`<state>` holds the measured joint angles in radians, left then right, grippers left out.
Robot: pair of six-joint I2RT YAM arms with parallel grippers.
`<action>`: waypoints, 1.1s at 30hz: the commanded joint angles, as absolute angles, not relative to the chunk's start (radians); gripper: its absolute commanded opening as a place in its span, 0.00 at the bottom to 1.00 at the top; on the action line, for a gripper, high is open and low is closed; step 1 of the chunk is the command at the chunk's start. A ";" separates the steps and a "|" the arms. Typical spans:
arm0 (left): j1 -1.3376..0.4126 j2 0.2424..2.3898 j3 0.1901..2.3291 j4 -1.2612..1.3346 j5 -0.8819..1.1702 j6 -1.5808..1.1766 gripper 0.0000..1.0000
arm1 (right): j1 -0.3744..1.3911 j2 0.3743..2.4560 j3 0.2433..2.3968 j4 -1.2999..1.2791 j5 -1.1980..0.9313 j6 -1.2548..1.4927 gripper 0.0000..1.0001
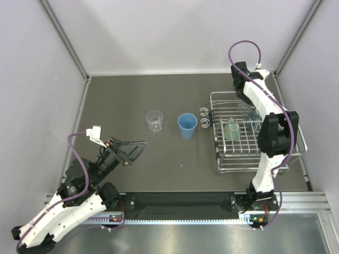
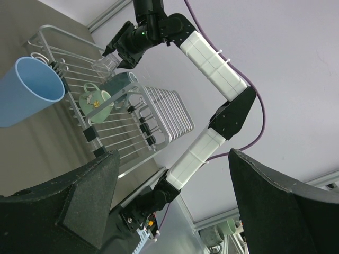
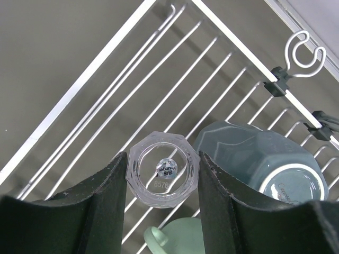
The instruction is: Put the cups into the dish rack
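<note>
Placing step: right end effector [image 3: 163,182] clamped on small clear tumbler [image 3: 164,168], base up over dish rack [image 1: 217,143] beside teal mug [image 3: 265,153], next probably lower and release; left end effector [image 1: 140,151] fingers apart, blue tumbler [image 1: 187,126] and larger clear tumbler [image 1: 154,120] waiting on desk [image 1: 116,100].

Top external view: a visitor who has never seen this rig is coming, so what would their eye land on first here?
Likely the right gripper, reaching over the far end of the dish rack at the right of the table, shut on a small clear tumbler. Next, the blue tumbler and a larger clear tumbler standing apart on the table left of the rack, with the left gripper open at the near left.
</note>
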<state>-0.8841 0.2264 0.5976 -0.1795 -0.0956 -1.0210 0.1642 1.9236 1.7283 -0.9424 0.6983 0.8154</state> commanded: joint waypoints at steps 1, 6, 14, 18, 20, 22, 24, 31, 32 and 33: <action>-0.884 0.224 0.624 -0.155 -0.104 -1.003 0.88 | 0.153 1.930 1.773 -0.899 0.742 0.810 0.00; -0.884 0.227 0.623 -0.155 -0.104 -1.002 0.88 | 0.152 1.939 1.781 -0.865 0.755 0.782 0.00; -0.884 0.230 0.626 -0.156 -0.107 -1.002 0.88 | 0.150 1.979 1.802 -0.833 0.779 0.746 0.01; -0.884 0.233 0.627 -0.156 -0.110 -0.999 0.88 | 0.150 2.000 1.813 -0.819 0.784 0.718 0.01; -0.884 0.232 0.627 -0.158 -0.112 -0.997 0.88 | 0.150 2.008 1.815 -0.815 0.785 0.715 0.02; -0.884 0.232 0.629 -0.158 -0.112 -0.997 0.88 | 0.150 2.011 1.815 -0.815 0.785 0.713 0.03; -0.884 0.232 0.627 -0.156 -0.112 -0.999 0.88 | 0.150 2.011 1.812 -0.815 0.781 0.712 0.07; -0.885 0.241 0.620 -0.146 -0.106 -1.006 0.88 | 0.150 2.014 1.798 -0.818 0.765 0.704 0.24; -0.884 0.239 0.620 -0.146 -0.106 -1.009 0.88 | 0.150 2.014 1.796 -0.819 0.764 0.703 0.24; -0.884 0.238 0.618 -0.146 -0.104 -1.009 0.88 | 0.152 2.014 1.795 -0.819 0.761 0.704 0.25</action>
<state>-0.8841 0.2272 0.5976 -0.1806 -0.1024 -1.0183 0.1623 2.0190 1.7569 -0.8516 0.7441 0.7136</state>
